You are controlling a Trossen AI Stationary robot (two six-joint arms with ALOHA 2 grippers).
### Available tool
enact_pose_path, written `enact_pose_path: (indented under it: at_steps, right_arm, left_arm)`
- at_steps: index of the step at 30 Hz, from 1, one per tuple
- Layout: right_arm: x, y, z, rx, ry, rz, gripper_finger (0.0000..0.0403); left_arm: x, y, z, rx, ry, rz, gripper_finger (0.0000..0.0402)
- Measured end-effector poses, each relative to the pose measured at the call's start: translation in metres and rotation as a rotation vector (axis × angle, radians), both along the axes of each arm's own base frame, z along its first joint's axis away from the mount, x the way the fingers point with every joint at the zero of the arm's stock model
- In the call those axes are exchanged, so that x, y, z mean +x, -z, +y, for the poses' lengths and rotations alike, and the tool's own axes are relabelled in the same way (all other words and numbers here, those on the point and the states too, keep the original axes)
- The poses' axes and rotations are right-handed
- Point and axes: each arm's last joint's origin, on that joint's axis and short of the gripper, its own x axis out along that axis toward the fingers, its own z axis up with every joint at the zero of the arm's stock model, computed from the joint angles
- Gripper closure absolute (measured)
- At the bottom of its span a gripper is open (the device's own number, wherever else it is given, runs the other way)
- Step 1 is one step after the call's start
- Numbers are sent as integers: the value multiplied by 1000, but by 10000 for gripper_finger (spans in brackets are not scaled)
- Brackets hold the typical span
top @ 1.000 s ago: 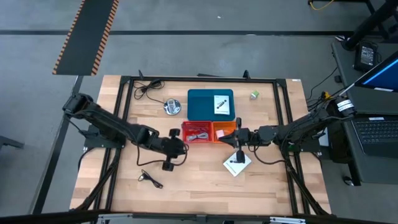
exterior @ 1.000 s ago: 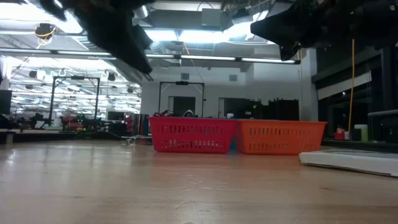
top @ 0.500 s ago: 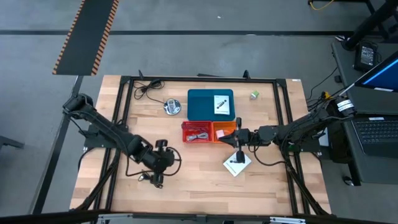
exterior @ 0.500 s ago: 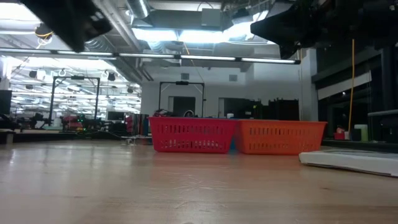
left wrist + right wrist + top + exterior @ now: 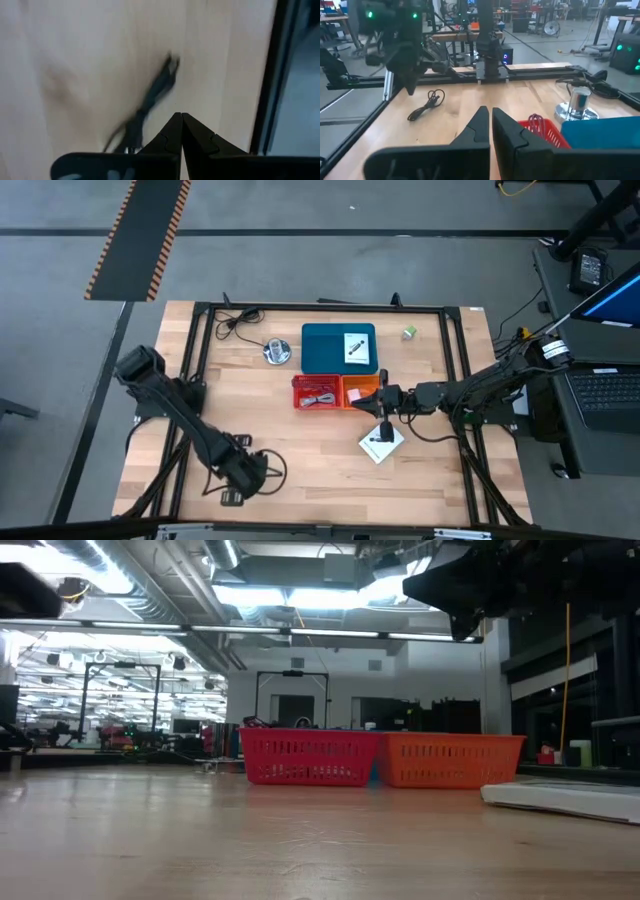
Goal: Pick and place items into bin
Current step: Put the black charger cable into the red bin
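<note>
from above, the left gripper (image 5: 236,485) hangs near the table's front edge, well forward and left of the red mesh bin (image 5: 317,392), right by a thin black cable (image 5: 232,496), while the right gripper (image 5: 366,404) hovers at the orange mesh bin (image 5: 359,392) adjoining the red one, beside a white square card (image 5: 381,443). in the left wrist view the dark fingers (image 5: 172,131) are pressed together, holding nothing, the cable (image 5: 150,102) lying just beyond their tips. the right wrist view shows its fingers (image 5: 482,125) closed and empty too, with the red bin (image 5: 545,132) beyond them.

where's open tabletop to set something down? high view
Free: the wood left of the red bin, and the front strip between the left gripper and the front card. Also the right rear around the green cube. Crowded: the centre, with the blue tray, both bins, the disc and the right gripper.
</note>
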Motion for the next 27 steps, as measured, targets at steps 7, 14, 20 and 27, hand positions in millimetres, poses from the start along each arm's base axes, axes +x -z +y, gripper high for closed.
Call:
enact_pose_path:
  at_steps: [7,14,20,27]
  right_arm:
    - [3,8,1,44,4,31,399]
    - [8,15,2,46,4,30,398]
    - [9,15,3,44,3,19,399]
    - [9,15,3,43,3,19,398]
  left_arm:
    - [-2,17,-7,70,56,65,395]
    - [0,19,-5,122,9,29,360]
    - [-1,19,-6,124,5,24,308]
    - [-3,19,-9,170,4,-20,256]
